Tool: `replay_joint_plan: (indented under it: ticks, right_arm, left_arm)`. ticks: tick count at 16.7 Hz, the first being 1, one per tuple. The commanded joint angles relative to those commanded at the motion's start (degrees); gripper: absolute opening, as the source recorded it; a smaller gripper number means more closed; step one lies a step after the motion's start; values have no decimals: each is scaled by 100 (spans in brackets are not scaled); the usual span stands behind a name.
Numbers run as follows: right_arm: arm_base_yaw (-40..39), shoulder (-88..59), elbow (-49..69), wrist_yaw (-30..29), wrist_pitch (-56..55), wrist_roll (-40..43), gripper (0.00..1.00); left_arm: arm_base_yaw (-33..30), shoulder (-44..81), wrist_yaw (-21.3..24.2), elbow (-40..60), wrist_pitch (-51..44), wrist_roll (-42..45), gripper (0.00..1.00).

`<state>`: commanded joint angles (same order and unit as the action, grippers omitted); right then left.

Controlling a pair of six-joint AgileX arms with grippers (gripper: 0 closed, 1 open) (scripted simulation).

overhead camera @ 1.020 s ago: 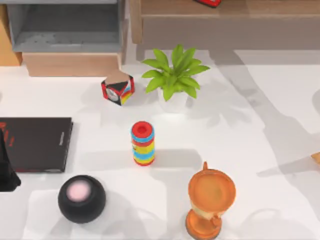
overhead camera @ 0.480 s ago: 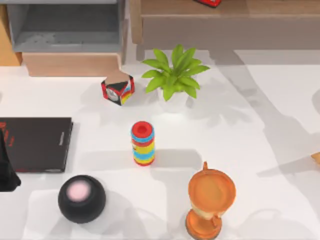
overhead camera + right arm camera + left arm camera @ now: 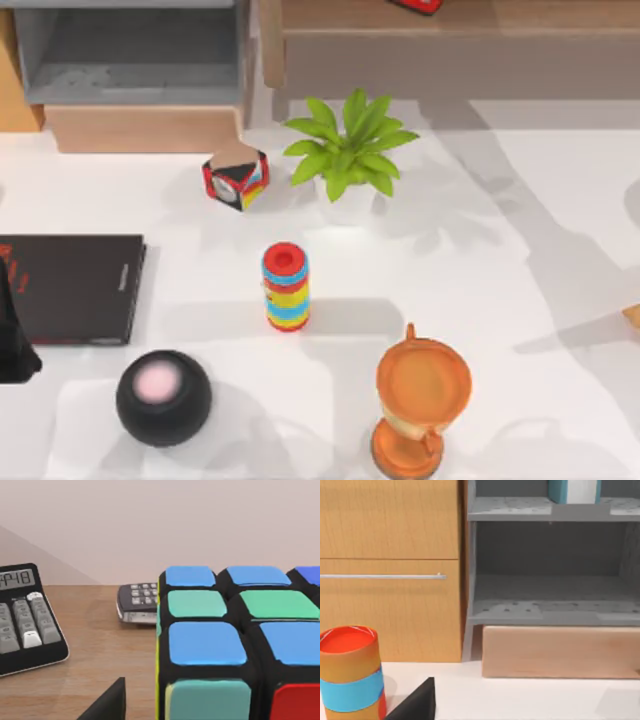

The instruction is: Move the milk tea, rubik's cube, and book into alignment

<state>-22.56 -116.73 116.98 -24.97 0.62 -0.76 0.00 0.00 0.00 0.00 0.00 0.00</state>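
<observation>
Right claw's camera sits right up against the black-gridded blue, green and red rubik's cube (image 3: 235, 645) on a wooden shelf, so the right arm's nearer; can't tell its grip.

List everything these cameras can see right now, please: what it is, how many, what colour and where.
Green potted plant: one, back middle of the white table.
Small red-black-yellow box: one, left of the plant.
Striped red-yellow-blue ring stack: one, table centre.
Thin black slab with red lettering: one, left edge.
Black sphere with pink top: one, front left.
Orange trophy-like cup: one, front, right of centre.
Grey open shelf unit: one, back left; a teal-and-white object on its upper shelf.
Orange-and-blue cylinder with red top: one, left wrist view.
Rubik's cube: one, blue, green, teal, red stickers, on wooden surface.
Black calculators: two, near the cube.
Dark tool part: left edge.
</observation>
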Motion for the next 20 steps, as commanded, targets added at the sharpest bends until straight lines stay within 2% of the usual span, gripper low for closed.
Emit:
replay_joint_plan:
  ticks: [6, 13, 20]
  right_arm:
    - [-19, 14, -21, -2, -7, 0, 100]
    - [-169, 648, -919, -142, -267, -6, 100]
    - [-138, 732, -1035, -133, -283, -5, 100]
  left_arm:
    - [0, 0, 0, 0, 0, 0, 100]
    - [0, 0, 0, 0, 0, 0, 100]
    - [0, 0, 0, 0, 0, 0, 100]
